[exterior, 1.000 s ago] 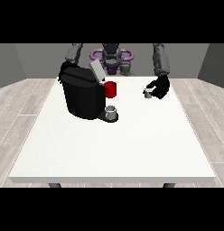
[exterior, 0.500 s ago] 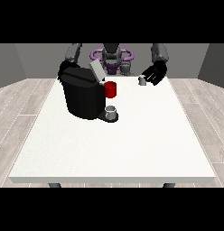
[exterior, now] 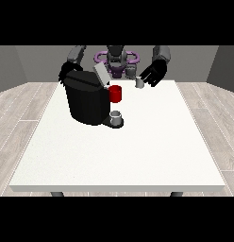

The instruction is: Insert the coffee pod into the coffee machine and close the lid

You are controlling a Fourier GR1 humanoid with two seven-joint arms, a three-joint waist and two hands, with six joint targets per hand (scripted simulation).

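The black coffee machine (exterior: 86,101) stands on the left half of the table, its grey lid (exterior: 101,74) tilted up and open. On its front sits a red part (exterior: 115,93), and a grey cup (exterior: 116,116) rests on its drip tray. The hand at the view's right (exterior: 154,73) is raised over the table's far edge and pinches a small grey coffee pod (exterior: 139,83) at its fingertips, right of the lid and apart from it. The hand at the view's left (exterior: 67,71) shows just behind the machine's far corner, partly hidden.
The white table (exterior: 137,151) stretches wide towards the camera and to the right of the machine. The robot's torso (exterior: 116,59) stands behind the far edge.
The hand at the view's right has risen and shifted left towards the machine, carrying the pod with it. The machine and lid have not moved; the other hand has shifted slightly left.
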